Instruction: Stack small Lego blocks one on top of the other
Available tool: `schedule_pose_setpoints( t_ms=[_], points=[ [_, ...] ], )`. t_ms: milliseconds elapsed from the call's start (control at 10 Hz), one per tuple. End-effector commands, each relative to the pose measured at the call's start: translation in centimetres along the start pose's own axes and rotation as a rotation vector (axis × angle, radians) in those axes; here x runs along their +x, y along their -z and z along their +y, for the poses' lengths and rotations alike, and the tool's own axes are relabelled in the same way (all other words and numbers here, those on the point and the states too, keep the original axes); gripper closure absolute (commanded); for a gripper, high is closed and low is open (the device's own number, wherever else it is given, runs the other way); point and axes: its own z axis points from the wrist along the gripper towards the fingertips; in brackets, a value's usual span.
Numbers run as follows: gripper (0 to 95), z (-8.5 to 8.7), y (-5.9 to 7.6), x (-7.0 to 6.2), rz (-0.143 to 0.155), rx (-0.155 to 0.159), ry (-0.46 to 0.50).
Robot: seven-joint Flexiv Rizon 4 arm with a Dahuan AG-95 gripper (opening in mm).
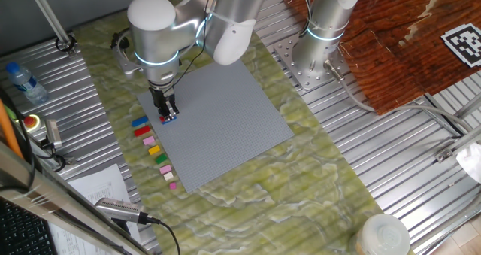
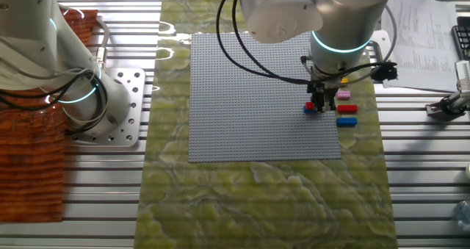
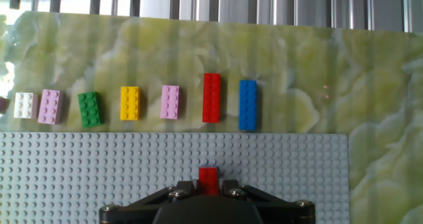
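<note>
My gripper (image 1: 166, 110) stands low over the left edge of the grey baseplate (image 1: 225, 127). Its jaws are shut on a small red Lego block (image 3: 208, 178). In both fixed views a bit of blue (image 1: 169, 120) shows right under that red block (image 2: 309, 106), on the plate. Loose small blocks lie in a row on the green mat beside the plate: blue (image 3: 247, 105), red (image 3: 211, 98), pink (image 3: 170, 102), yellow (image 3: 129, 103), green (image 3: 89, 110), pink (image 3: 51, 106) and white (image 3: 24, 105). The gripper (image 3: 208, 183) is nearest the red and blue ones.
The green marbled mat (image 1: 301, 180) lies under the plate on a ribbed metal table. The arm's base (image 1: 319, 52) stands at the back. A water bottle (image 1: 22, 82), papers (image 1: 98, 187) and a camera (image 1: 120, 208) lie at the left.
</note>
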Motion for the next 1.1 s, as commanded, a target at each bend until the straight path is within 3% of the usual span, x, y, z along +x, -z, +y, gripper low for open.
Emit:
schedule_pose_setpoints(
  t_ms=[100, 1100],
  points=[
    [95.0, -0.02, -0.06, -0.02, -0.001, 0.000, 0.001],
    [95.0, -0.11, -0.87, 0.11, -0.006, -0.001, 0.001]
  ],
)
